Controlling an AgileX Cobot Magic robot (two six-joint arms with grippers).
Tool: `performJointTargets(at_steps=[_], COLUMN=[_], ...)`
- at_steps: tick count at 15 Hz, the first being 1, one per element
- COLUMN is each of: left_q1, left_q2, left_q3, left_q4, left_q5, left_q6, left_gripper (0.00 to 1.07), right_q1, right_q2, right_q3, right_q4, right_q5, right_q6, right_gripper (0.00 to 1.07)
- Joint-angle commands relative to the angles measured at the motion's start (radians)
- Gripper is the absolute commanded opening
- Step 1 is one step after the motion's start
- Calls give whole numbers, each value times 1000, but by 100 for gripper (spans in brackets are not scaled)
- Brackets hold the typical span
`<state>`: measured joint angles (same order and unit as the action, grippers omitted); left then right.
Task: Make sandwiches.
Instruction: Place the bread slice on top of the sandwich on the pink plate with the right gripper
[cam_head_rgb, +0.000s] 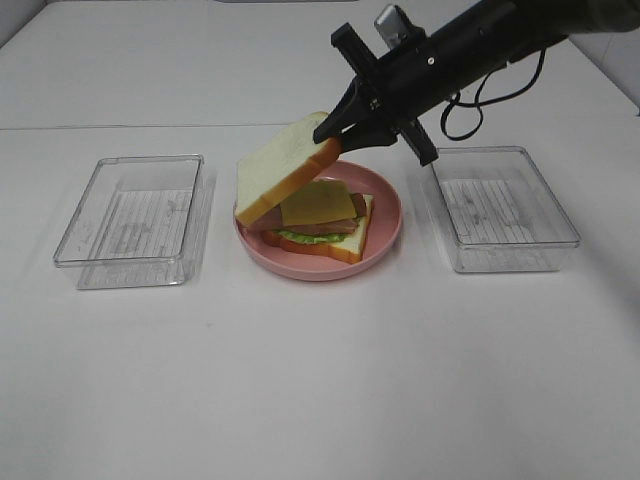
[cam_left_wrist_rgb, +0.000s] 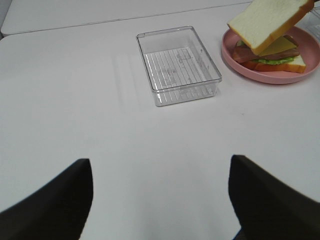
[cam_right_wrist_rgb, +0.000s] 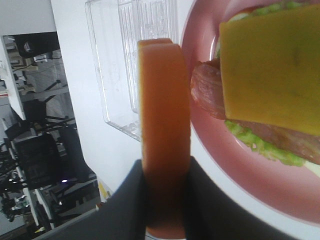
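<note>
Exterior high: right gripper (cam_head_rgb: 335, 135) pinches tilted top slice (cam_head_rgb: 282, 168) by its crust (left gripper (cam_left_wrist_rgb: 160, 200) idle, wide) over cheese (cam_head_rgb: 318, 203); landing askew, it could skid the filling off.

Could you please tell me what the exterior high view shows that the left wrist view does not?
Only the exterior high view shows the right gripper gripping the top slice, and the right tray. Only the left wrist view shows the open left gripper over bare table. Both show the left tray, pink plate and the stacked filling.
</note>
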<state>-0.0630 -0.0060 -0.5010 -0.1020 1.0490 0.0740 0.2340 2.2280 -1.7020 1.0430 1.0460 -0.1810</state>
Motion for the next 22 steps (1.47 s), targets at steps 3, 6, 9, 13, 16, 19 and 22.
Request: performJointTargets(at_steps=[3,6,9,13,16,19,22], left_q1=[-2,-2,-2,-2,-2,-2,-2], left_q2=[-22,-22,-22,-22,-22,-22,-22], left_q3=[1,1,1,1,1,1,1], left_q4=[-2,-2,-2,-2,-2,-2,-2], left_q5=[-9,-9,-9,-9,-9,-9,-9], left_q6=[-6,-6,-6,-6,-6,-6,-6], left_gripper=[72,72,72,72,72,72,72], right_q1=[0,-6,-24,-27,-27,-27,-27], right_q2=[1,1,1,1,1,1,1], right_q3=[143,148,148,149,149,149,149], right_q4=[197,184,152,120,112,37,-1], right_q5=[-122,-137,-120,-111,-124,-125,-125], right_q6=[-177,-178,-147,-136,-136,-93,-83], right_gripper=[0,0,0,0,0,0,12])
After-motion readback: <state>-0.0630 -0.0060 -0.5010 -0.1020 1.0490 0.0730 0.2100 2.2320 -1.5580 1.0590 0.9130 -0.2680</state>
